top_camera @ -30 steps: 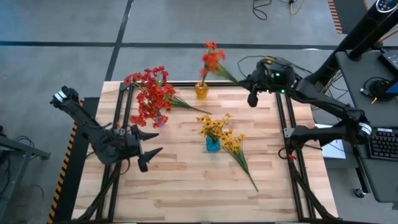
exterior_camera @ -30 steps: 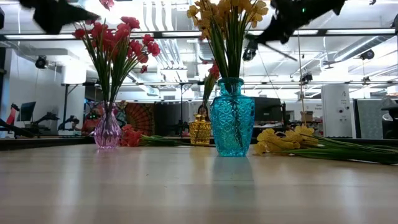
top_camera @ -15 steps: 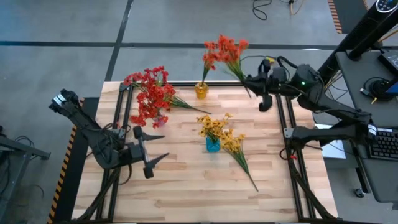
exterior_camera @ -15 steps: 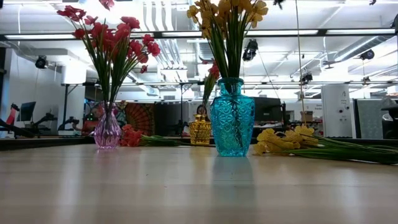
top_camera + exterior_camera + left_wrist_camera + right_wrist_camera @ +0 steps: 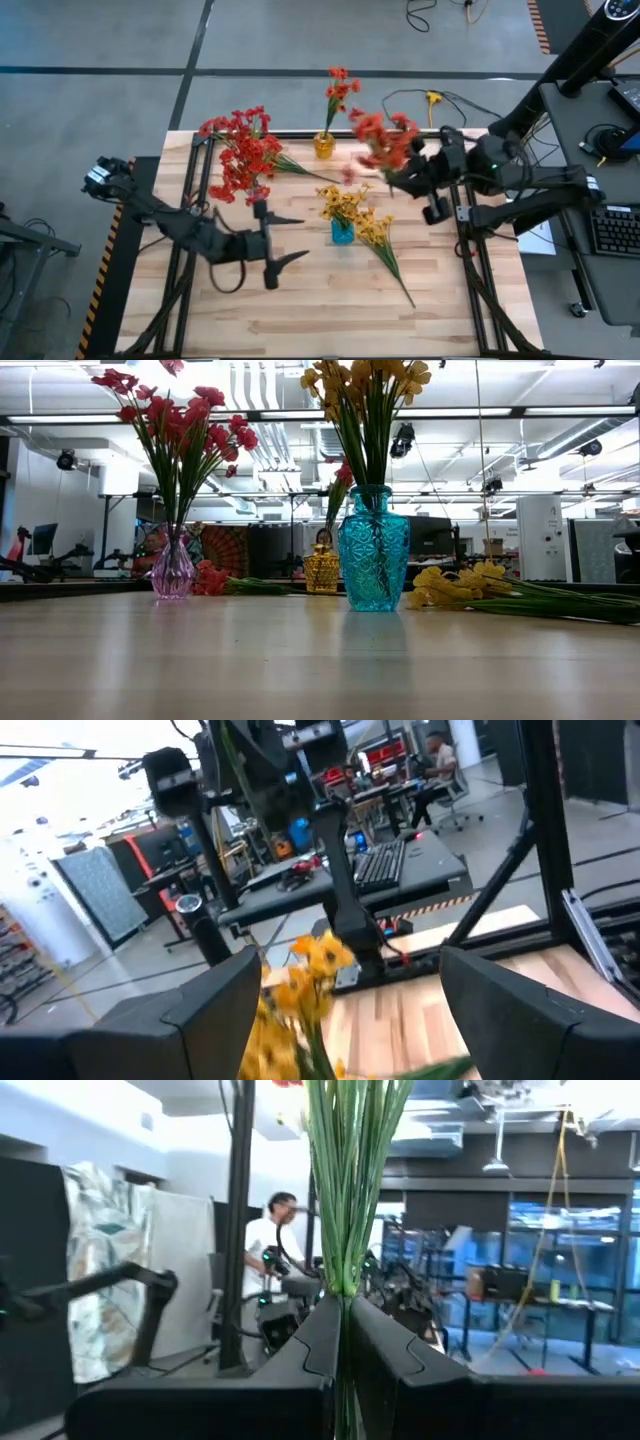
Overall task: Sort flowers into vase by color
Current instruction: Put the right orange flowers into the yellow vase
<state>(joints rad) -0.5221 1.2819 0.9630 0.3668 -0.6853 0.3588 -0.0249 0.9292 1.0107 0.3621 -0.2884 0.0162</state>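
A: Orange-red bunch [image 5: 383, 138] is pinched by its stems in the right gripper [image 5: 408, 176], jaws closed on them, held in the air.
B: Target?
A: Judging by colour, the amber vase [image 5: 324, 146], at about ten o'clock from the bunch, near. Stems run toward four o'clock, blooms lead.
B: Left gripper [image 5: 268, 238]?
A: Spread wide, empty, nearer the loose red flowers [image 5: 297, 168] at one o'clock.

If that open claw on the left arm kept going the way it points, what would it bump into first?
Probably the yellow flowers standing in the blue vase; the left gripper points that way, well above the table.
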